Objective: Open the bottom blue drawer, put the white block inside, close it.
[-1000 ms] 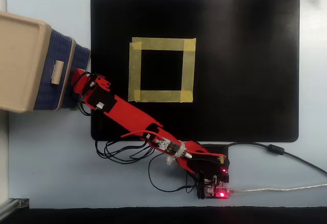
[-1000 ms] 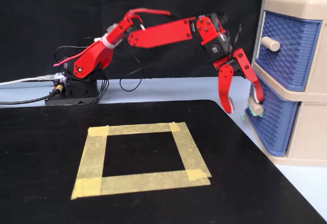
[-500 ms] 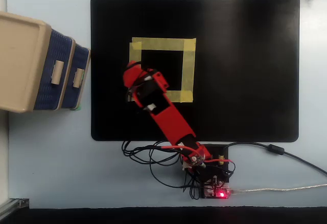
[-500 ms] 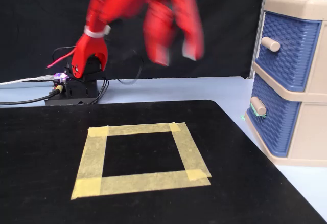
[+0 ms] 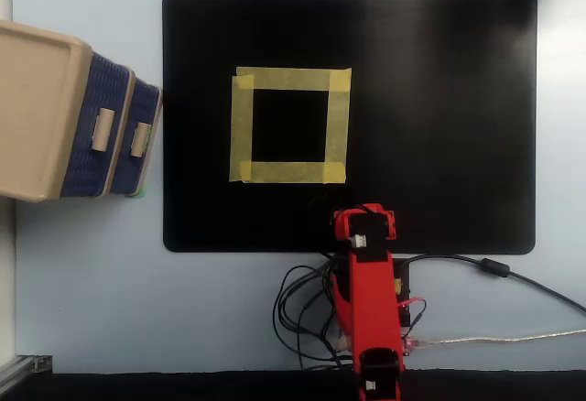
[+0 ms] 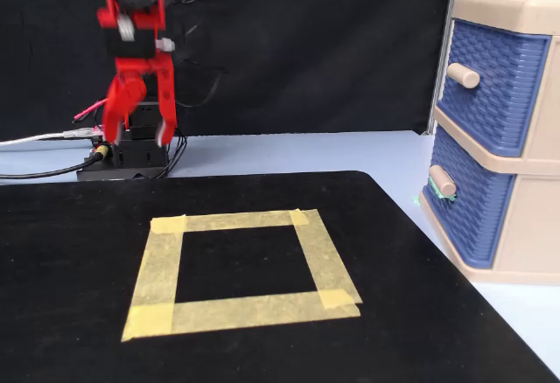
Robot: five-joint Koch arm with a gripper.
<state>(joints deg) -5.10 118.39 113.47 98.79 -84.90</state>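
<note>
The bottom blue drawer point(image 6: 468, 208) is the lower drawer of a beige cabinet point(image 6: 534, 226) at the right of the fixed view. It looks pushed in, and its beige handle point(image 6: 442, 179) faces the mat. In the overhead view the drawer point(image 5: 145, 140) is at the left edge of the mat. The white block is not in view. My red arm point(image 5: 364, 273) is folded over its base, far from the cabinet. My gripper point(image 6: 137, 138) hangs down in front of the base, slightly blurred, with a gap between its jaws and nothing in it.
A black mat point(image 5: 439, 117) covers the table, with a yellow tape square point(image 5: 289, 124) on it that holds nothing. The upper blue drawer point(image 6: 494, 73) is also pushed in. Cables point(image 5: 302, 314) lie around the arm's base. A bit of green point(image 6: 429, 192) shows at the cabinet's foot.
</note>
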